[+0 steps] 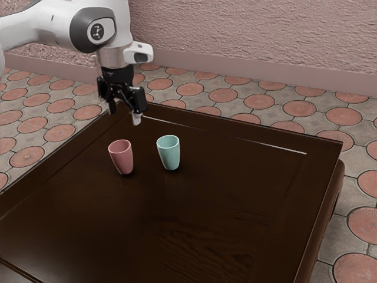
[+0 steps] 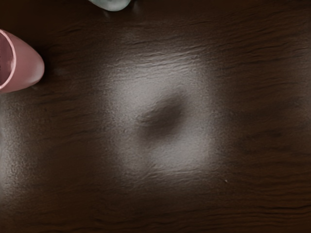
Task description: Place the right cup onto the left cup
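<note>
Gripper (image 1: 125, 112), black, two-fingered; one item. Condition: fingers parted, a gap between them, nothing clamped. Position: in the air, higher than the pink cup (image 1: 121, 158) and apart from it.

Arm (image 1: 35, 29), white with dark grey joint cover; one item. Enters at the exterior view's upper left, carried well above the level of the pink cup, the gripper at its end.

Cup, pink, tapering to a narrower base; one item, taken as the landmark. Upright on the table (image 1: 235, 194), mouth upward.

Teal cup (image 1: 169, 154), pale, of similar shape; one item. Upright on the same table, mouth upward, near the pink cup, toward the exterior view's right of it; the two stand apart, a strip of tabletop between them.

Table, dark brown wood, grain visible; one item. Supports the pink cup and its neighbour. Surface marks: a pale patch of sheen (image 2: 131, 90) near the pink cup in the wrist view, with a darker blot (image 2: 163, 116) within; a thin light line (image 1: 224, 138) beyond the pink cup, toward the wall.

Floor (image 1: 259, 101), grey with round terracotta insets; beyond the table and pink cup.

Wall (image 1: 235, 29), pink, rough-textured; behind the pink cup, past the floor.
</note>
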Motion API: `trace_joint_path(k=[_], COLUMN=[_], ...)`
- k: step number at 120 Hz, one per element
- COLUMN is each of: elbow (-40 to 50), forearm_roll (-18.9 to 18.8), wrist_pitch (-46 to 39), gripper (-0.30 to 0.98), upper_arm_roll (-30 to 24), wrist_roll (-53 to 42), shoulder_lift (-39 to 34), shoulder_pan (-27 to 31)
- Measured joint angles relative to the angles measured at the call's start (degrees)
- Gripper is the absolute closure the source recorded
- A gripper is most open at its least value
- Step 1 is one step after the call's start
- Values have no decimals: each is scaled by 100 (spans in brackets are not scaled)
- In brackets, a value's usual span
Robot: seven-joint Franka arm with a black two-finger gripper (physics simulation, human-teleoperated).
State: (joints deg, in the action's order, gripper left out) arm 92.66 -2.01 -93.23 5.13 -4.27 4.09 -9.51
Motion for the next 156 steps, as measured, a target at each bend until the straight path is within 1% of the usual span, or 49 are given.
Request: trace_joint_path(k=[33,59,85,104,116,131,149,156], elbow=[-32,-491,-733,-1089,-1369,-1596,-2160,-2398], forearm_roll=[-22,36,195,278,289,281,256,192], wrist_pitch=[-384,-651,-889,-1051,-1108,-1152,-1183,-1196], gripper=[0,0,9,17,21,24,26,27], upper_arm_roll=[-10,-59,-84,-160,-254,-413,-658,-789], wrist_roll=[-83,-118,-139,-152,-170,-201,-299,-354], shoulder_lift=[140,842,1453,2015,2373,2656,3230,3470], shoulder_pan=[-87,-90,-86,-31,109,337,700,837])
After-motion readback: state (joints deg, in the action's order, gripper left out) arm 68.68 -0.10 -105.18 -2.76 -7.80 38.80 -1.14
